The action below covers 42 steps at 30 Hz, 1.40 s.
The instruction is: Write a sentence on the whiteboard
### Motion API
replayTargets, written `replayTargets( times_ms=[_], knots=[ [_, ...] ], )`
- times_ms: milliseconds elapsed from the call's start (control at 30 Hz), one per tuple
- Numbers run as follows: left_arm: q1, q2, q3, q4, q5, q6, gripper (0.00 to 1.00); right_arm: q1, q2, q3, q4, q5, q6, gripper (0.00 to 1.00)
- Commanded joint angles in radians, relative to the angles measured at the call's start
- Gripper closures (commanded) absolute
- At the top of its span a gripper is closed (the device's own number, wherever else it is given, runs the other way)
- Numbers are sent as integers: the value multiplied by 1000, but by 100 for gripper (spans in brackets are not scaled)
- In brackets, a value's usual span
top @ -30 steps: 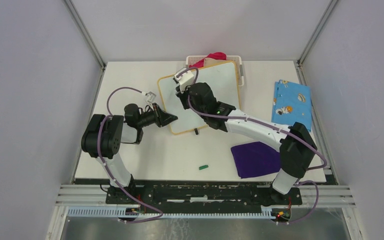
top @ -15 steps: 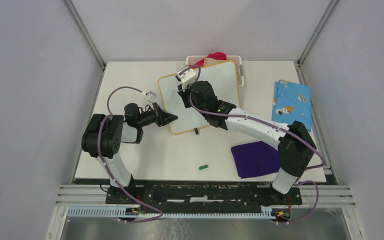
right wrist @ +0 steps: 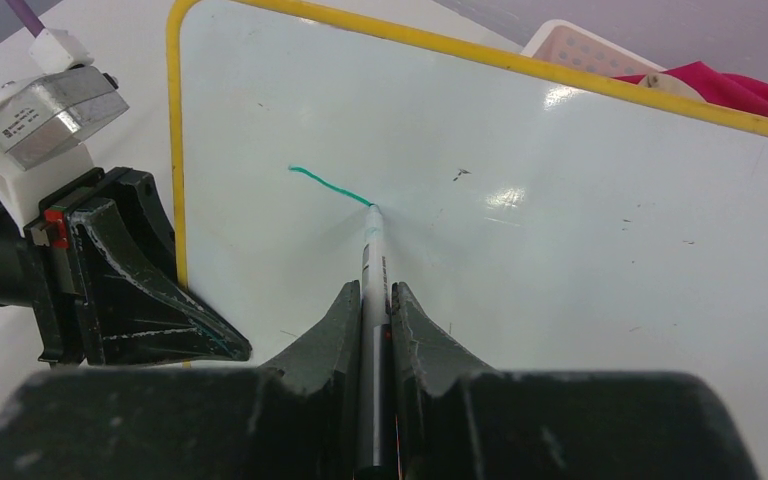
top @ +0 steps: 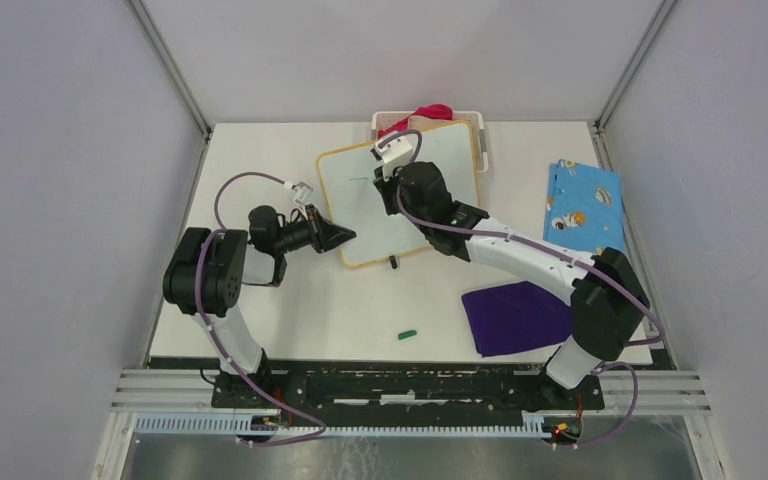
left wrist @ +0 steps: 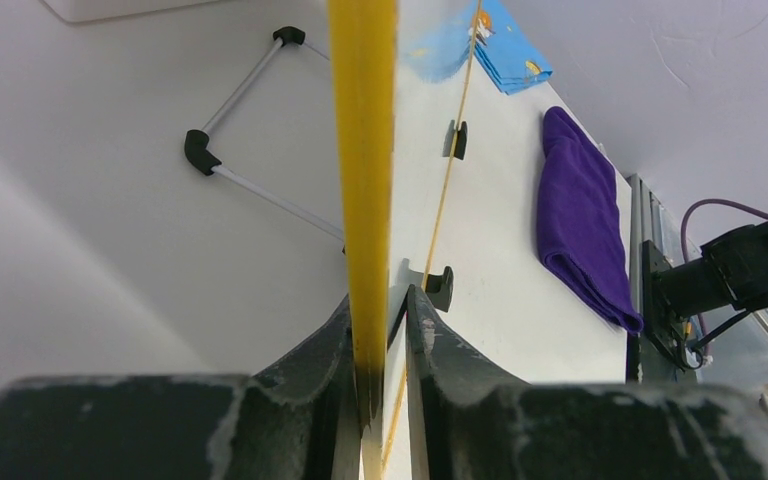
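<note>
Right tool point(right wrist: 373, 288) is pressed together on a slim white-and-grey marker point(right wrist: 370, 255), whose barrel runs out between the two black fingers point(right wrist: 330, 320). The marker's green tip touches the small rectangular whiteboard point(right wrist: 560, 200), which has rounded corners and a thin yellow-orange frame. A short green stroke point(right wrist: 328, 184) runs from the tip towards the board's left edge. Of the sentence, this single stroke is what shows.

Left tool point(left wrist: 380, 298) pinches the frame on the whiteboard's left edge, close to the near corner. In the left wrist view the frame passes edge-on between the fingers, and two small black feet point(left wrist: 442, 285) project from the board.

The whiteboard sits mid-way across the white surface point(top: 260, 160), turned at an angle. In the top view its far corner overlaps a white plastic basket point(top: 477, 135). A folded purple cloth point(top: 515, 318) lies near the right arm's base. A blue patterned cloth point(top: 583, 205) lies at the right edge, and a small green cap point(top: 407, 334) lies towards the near edge, apart from the board.
</note>
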Motion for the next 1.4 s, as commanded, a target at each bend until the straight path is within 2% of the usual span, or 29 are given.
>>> replayTargets(
  times_ms=[0,300,967,1367],
  knots=[
    [7,18,16,7,-51,11,78,-12,-53,-23,29,11,7,100],
    [7,19,14,6,-55,11,78,21,-97,-21,67,-67,14,100],
    [7,16,17,-3,-59,13,78,30,8,26,51,-5,15,100],
    [7,18,19,-8,-61,13,78,31,-35,-104,64,7,26,100]
  ],
)
